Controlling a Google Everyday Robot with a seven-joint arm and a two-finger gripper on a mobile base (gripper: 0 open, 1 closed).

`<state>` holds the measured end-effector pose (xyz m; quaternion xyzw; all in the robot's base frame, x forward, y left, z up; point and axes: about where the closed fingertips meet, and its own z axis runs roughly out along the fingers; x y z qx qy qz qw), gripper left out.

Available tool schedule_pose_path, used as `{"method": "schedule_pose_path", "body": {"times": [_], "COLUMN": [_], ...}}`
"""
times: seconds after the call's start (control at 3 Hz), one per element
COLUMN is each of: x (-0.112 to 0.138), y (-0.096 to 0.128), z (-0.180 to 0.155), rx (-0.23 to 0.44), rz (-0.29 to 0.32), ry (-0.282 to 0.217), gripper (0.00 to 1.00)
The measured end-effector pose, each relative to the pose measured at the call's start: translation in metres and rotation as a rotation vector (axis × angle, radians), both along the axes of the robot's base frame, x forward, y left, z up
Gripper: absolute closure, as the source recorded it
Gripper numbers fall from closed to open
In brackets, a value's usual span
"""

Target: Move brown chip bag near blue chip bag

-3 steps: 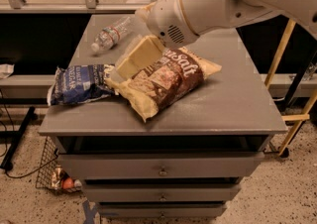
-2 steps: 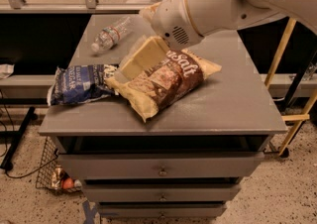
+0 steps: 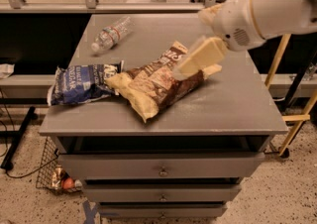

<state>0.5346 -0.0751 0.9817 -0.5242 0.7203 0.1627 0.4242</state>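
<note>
The brown chip bag [image 3: 153, 85] lies flat on the grey cabinet top [image 3: 233, 104], its tan end touching the blue chip bag [image 3: 81, 84] at the left. My gripper [image 3: 198, 62] hangs just above the right end of the brown bag, its cream fingers [image 3: 205, 54] pointing down-left. It holds nothing that I can see.
A clear plastic bottle [image 3: 110, 33] lies at the back left of the top. The cabinet has drawers below [image 3: 161, 171]. A wire basket [image 3: 54, 173] sits on the floor at the left. A yellow frame [image 3: 292, 119] stands at the right.
My arm and gripper have moved right, away from the left part of the brown bag. The bags lie where they were.
</note>
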Motion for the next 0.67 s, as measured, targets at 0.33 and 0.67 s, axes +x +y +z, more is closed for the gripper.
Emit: {"method": "schedule_pose_path", "body": {"times": [0.33,0.67], "x": [0.0049,0.0049], "y": [-0.064,-0.0639], "z": [-0.002,-0.002], "rx": [-0.006,-0.006], "rz": [-0.122,-0.122], "ry": [0.003,0.003], "gripper": [0.0,0.0]}}
